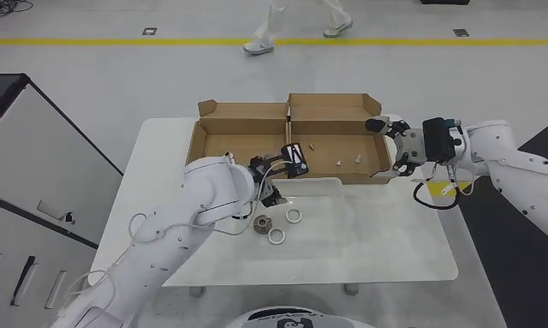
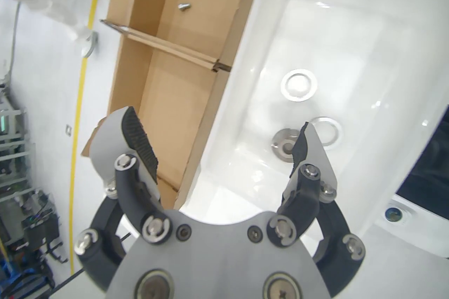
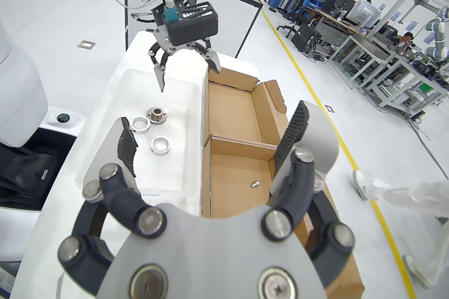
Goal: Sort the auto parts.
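White table (image 1: 394,251): two rings (image 1: 294,215), one flanged hub (image 1: 264,223), three bolts (image 1: 340,163)

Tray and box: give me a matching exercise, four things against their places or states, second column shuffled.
1 rings
2 screws
3 left gripper
4 right gripper

A lying in one compartment of the cardboard box
B fingers open, above where the tray meets the box
C lying in the white tray
D fingers open, at the box's end nearest the screws

Pairs: 1-C, 2-A, 3-B, 4-D
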`<control>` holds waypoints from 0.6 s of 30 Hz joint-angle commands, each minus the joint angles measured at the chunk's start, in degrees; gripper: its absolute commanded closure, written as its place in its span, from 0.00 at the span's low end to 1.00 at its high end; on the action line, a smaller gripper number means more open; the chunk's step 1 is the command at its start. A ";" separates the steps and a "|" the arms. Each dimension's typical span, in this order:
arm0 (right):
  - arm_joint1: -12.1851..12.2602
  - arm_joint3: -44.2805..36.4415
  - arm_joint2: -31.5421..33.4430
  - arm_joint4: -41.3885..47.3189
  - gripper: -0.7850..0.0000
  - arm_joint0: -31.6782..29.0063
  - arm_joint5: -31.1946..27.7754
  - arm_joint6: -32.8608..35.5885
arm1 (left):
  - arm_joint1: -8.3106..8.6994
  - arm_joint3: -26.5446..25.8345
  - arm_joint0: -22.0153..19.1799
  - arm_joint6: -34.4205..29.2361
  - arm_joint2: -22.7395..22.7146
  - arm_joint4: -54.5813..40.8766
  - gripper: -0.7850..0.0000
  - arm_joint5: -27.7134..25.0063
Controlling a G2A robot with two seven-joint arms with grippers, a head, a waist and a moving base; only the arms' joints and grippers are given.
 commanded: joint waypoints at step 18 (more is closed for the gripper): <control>0.00 0.01 0.00 0.00 0.00 0.00 0.00 0.00 | 1.13 10.87 -10.23 -0.62 14.80 -12.74 0.00 0.73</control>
